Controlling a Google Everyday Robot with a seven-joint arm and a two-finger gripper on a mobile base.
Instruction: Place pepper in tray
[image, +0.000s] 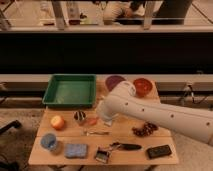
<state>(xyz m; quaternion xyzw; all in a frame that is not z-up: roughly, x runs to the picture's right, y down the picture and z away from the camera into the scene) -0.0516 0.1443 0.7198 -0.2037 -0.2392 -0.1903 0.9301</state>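
— Where do we find the pepper (91, 120)?
— At the wooden table (70, 133), just before the green tray (70, 93). The gripper is right by it; we cannot tell its grip.

The arm (155, 114) is covering most of the hand (101, 116) over the counter's (127, 156) middle. Its far end is running off the right edge.

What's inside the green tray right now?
Nothing visible: the green tray shows a bare floor. The pepper is outside it, at the table, right by the end effector, whose tip the arm hides.
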